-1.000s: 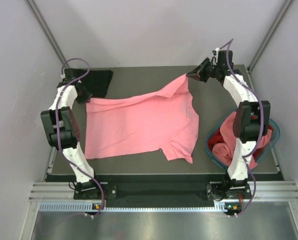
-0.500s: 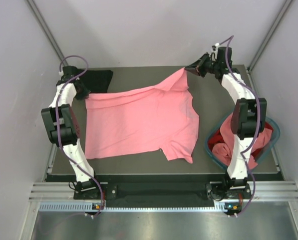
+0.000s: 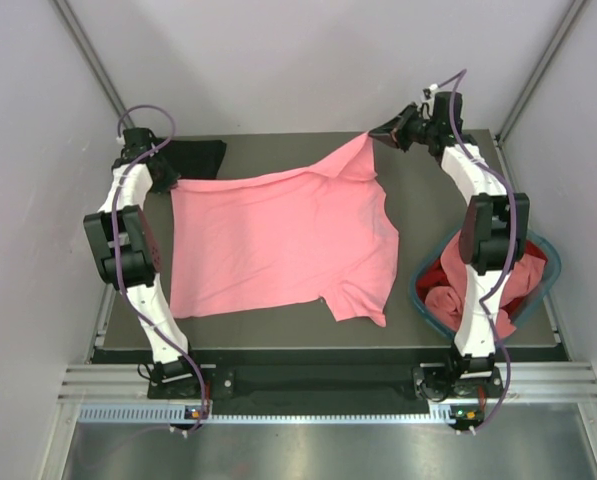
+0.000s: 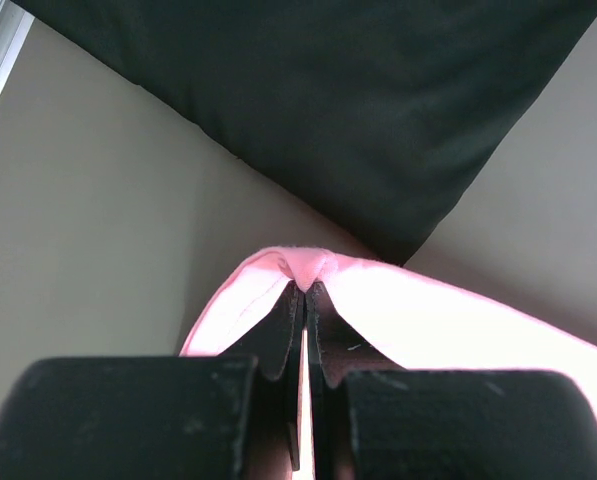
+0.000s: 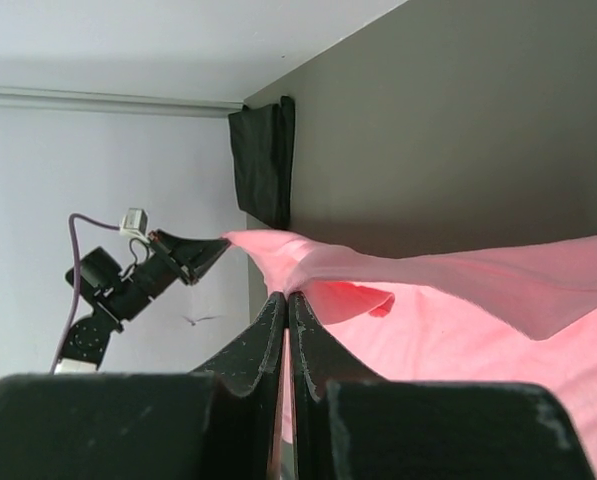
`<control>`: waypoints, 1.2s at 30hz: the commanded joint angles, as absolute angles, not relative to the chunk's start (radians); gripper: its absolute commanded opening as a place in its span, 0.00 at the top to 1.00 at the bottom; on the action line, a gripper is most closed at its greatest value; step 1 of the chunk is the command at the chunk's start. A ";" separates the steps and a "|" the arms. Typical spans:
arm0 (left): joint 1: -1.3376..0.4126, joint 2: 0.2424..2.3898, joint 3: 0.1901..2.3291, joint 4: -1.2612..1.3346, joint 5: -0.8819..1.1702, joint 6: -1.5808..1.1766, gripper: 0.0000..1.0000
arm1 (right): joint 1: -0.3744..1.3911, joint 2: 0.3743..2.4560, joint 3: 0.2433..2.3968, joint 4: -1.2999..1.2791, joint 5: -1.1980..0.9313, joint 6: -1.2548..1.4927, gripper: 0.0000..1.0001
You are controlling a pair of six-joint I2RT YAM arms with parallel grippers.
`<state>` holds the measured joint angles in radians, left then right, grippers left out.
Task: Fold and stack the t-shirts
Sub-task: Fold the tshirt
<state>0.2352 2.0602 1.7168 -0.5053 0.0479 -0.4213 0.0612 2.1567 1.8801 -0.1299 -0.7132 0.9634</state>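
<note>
Seen from above, a soft salmon pink t-shirt (image 3: 278,240) lies spread on the dark matte table (image 3: 433,195). Its far corners are pinched by the left gripper (image 3: 173,182) and the right gripper (image 3: 378,133), with a folded black t-shirt (image 3: 200,158) far left and a round teal basket (image 3: 420,290) of cloth at right. In the left wrist view, the black fingers (image 4: 278,330) clamp a pink fold just short of the black tee. In the right wrist view, the jaws press together on the pink hem, which stretches toward the other gripper.

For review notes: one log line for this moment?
left gripper: shut on salmon pink cloth t-shirt; right gripper: shut on it; fold: not started
</note>
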 commanded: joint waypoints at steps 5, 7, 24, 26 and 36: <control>0.242 2.052 1.732 -0.508 0.064 -0.422 1.00 | 0.049 2.108 1.895 -0.282 -0.707 0.896 1.00; 0.244 2.051 1.726 -0.540 0.072 -0.413 1.00 | 0.048 2.065 1.859 -0.317 -0.700 0.878 1.00; 0.253 1.979 1.620 -0.660 0.046 -0.359 1.00 | 0.054 1.802 1.525 -0.494 -0.675 0.692 1.00; 0.253 1.971 1.603 -0.663 0.045 -0.359 1.00 | 0.052 1.790 1.500 -0.520 -0.663 0.675 1.00; 0.267 1.937 1.546 -0.699 0.032 -0.364 1.00 | 0.052 1.756 1.479 -0.603 -0.618 0.591 1.00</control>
